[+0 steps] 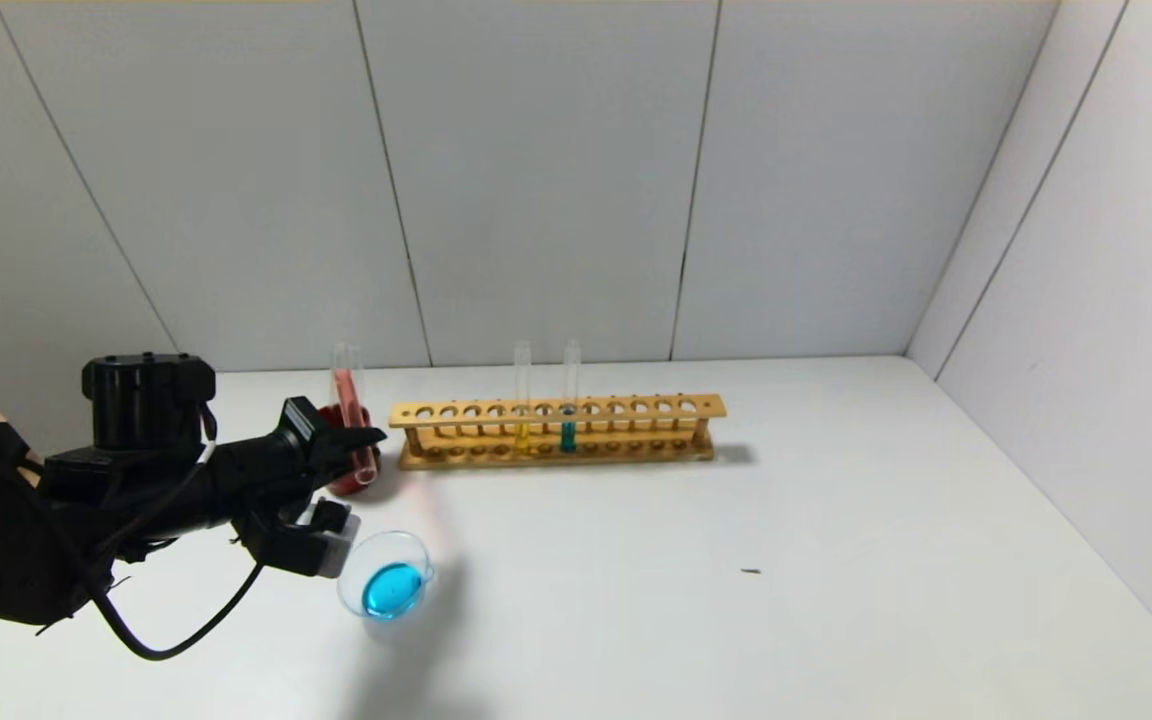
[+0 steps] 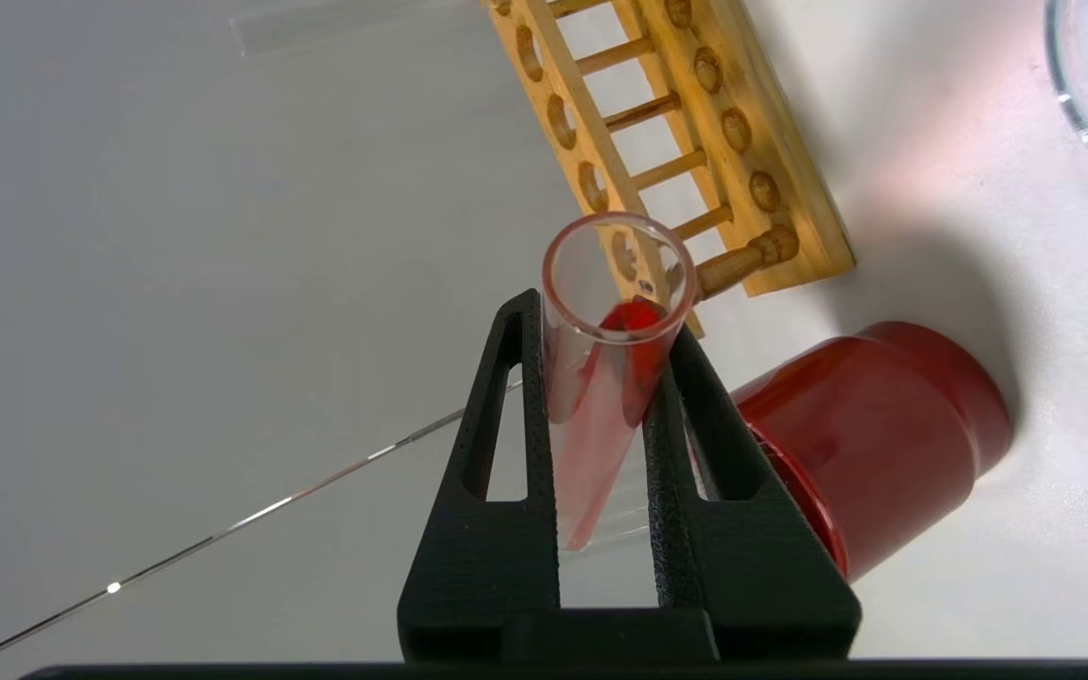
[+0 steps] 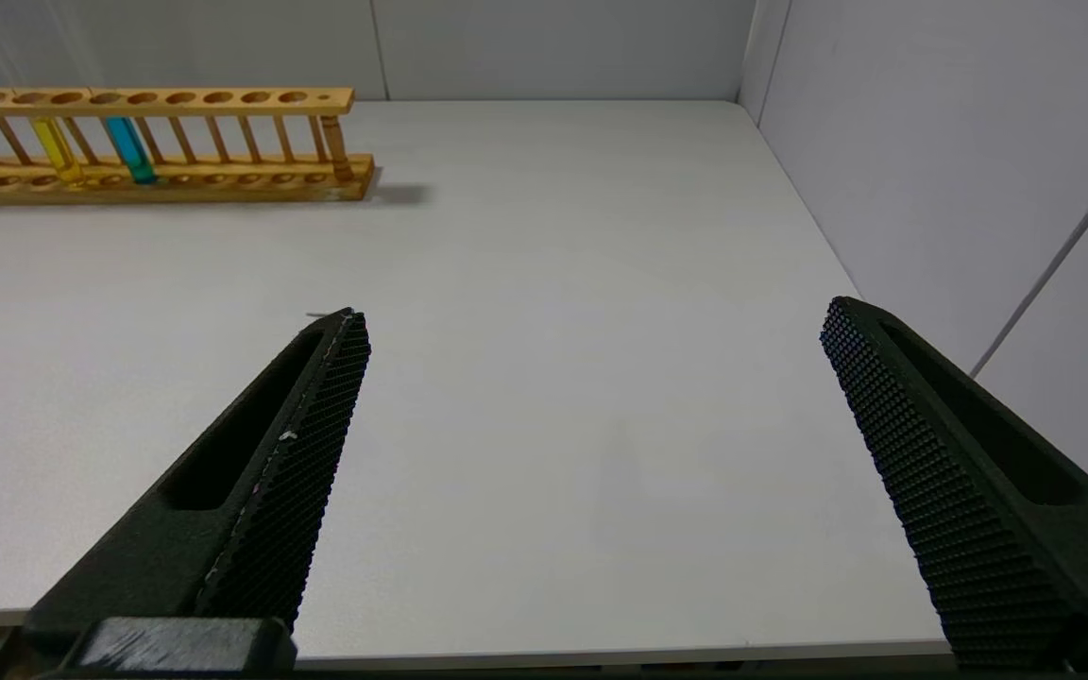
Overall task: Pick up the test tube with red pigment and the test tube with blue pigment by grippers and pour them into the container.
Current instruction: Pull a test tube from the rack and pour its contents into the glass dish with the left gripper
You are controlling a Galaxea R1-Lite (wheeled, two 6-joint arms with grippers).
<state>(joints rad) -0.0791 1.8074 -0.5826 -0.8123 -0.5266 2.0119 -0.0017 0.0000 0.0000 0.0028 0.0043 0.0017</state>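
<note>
My left gripper [image 1: 361,440] is shut on the red-pigment test tube [image 1: 353,415], which is tipped mouth-down beside the dark red cup. In the left wrist view the fingers [image 2: 695,416] clamp the tube [image 2: 601,406]. A red film coats its wall and a little red liquid shows inside. The container [image 1: 388,585], a clear glass dish, sits in front of the gripper and holds bright blue liquid; its rim shows in the left wrist view [image 2: 1068,104]. A tube with blue liquid is in view. My right gripper [image 3: 596,316] is open and empty over bare table.
A wooden rack [image 1: 556,430] stands behind the dish, holding a yellow tube [image 1: 522,400] and a blue tube [image 1: 570,400]. It also shows in the other views [image 2: 695,142] [image 3: 147,142]. The dark red cup [image 2: 884,425] stands by the rack's left end. Walls close the back and right.
</note>
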